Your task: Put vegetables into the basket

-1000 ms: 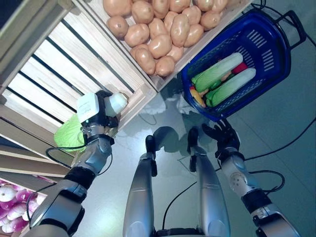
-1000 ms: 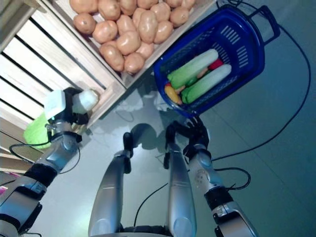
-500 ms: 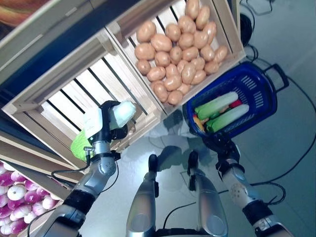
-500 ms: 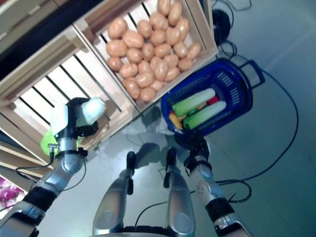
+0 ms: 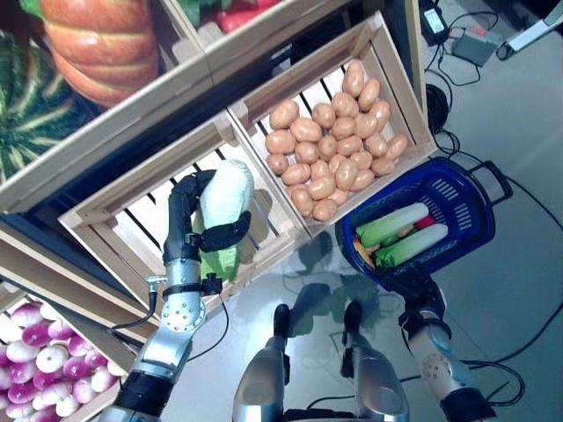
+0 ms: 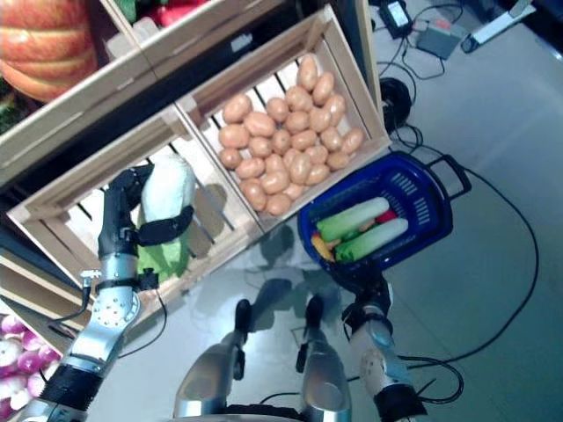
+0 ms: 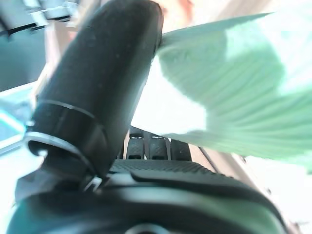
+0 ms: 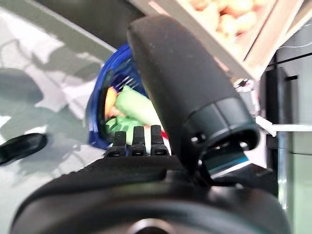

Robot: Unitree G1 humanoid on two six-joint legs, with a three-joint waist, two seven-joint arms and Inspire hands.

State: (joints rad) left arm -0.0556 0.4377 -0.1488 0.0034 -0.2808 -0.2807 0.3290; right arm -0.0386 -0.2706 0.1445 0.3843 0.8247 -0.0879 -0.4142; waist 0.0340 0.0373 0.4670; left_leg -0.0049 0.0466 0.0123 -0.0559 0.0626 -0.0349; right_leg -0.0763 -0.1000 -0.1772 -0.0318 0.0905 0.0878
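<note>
Pale green and white, a napa cabbage (image 5: 223, 208) is clamped in the left hand (image 5: 187, 220), whose dark fingers and thumb curl round its middle. It is held up over the slatted wooden crate (image 5: 114, 224) on the left. In the left wrist view the cabbage's ribbed leaves (image 7: 234, 92) lie against the thumb (image 7: 105, 78).

Just right of that crate is a second wooden crate (image 5: 391, 61) filled with brown potatoes (image 5: 332, 149). To its near right a blue basket (image 5: 466, 189) stands on the grey floor (image 5: 519, 255), with two more long cabbages (image 5: 406, 236) and some small red and orange pieces inside.

At the basket's near edge is the right hand (image 5: 420, 294), holding nothing; whether its fingers are curled or straight, I cannot tell.

Far left, an upper shelf holds an orange pumpkin (image 5: 101, 40) and a striped green squash (image 5: 26, 101). Near left lie purple-and-white turnips (image 5: 40, 352).
</note>
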